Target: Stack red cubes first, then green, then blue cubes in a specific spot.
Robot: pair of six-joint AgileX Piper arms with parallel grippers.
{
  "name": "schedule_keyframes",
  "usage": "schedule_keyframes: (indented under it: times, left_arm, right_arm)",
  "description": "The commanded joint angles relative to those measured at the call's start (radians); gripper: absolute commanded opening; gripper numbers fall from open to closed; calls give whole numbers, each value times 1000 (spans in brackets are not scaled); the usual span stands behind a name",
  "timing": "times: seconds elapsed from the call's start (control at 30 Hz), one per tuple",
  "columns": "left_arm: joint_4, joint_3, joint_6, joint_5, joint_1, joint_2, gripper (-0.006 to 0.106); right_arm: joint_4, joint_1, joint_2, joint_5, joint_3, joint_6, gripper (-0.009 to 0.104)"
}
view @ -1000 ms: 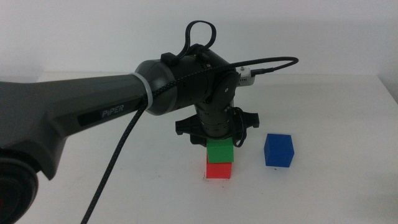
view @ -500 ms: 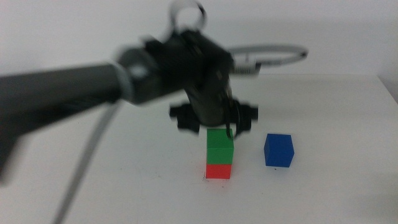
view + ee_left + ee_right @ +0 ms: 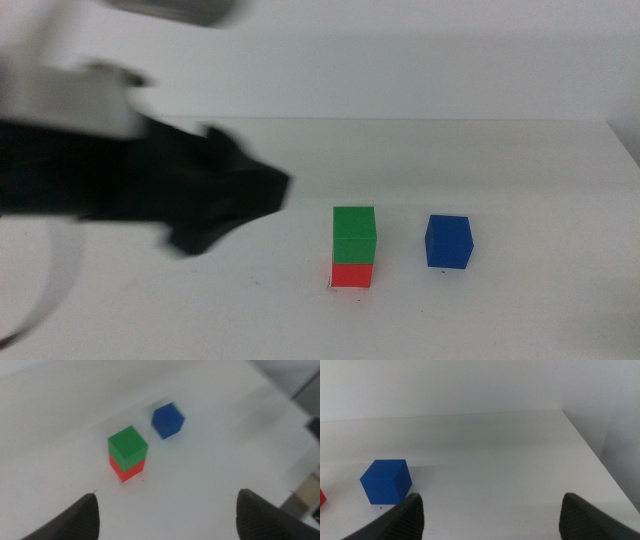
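Two cubes stacked, one left: green cube (image 3: 354,234) on red cube (image 3: 352,274), blue cube (image 3: 448,241) alone on the counter (image 3: 520,300), just right of them.
My left hand (image 3: 165,515) hangs open well away from the stack; my right hand (image 3: 490,510) waits open. All cubes are matte, equal-sized. Setting blue off-centre could topple the stack.

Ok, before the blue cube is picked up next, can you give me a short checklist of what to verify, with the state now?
1. Green cube sits squarely on red cube: ok.
2. Blue cube stands alone on the table, apart from the stack: ok.
3. Left gripper is open, empty and off the stack: ok.
4. Right gripper is open, with the blue cube in its view: ok.
5. Left arm clear of the path to the blue cube: ok.
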Motion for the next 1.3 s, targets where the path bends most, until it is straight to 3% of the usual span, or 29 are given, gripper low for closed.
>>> schedule_keyframes:
  times: [0.0, 0.2, 0.9, 0.93, 1.27]
  left_arm:
    - [-25, 22, 27, 5, -3, -78, 94]
    - [27, 19, 27, 33, -3, -121, 94]
    - [48, 19, 27, -162, -3, -119, 94]
    - [48, 19, 21, -150, -3, -119, 94]
    - [48, 19, 21, -107, -3, -119, 94]
  right_arm:
    - [-11, -8, -5, -6, 3, -10, 93]
    - [-11, -8, -5, -6, 3, -10, 93]
    - [-11, -8, -5, -6, 3, -10, 93]
    - [-37, -8, -5, -8, 3, -14, 93]
    - [12, -8, -5, -352, 3, 20, 93]
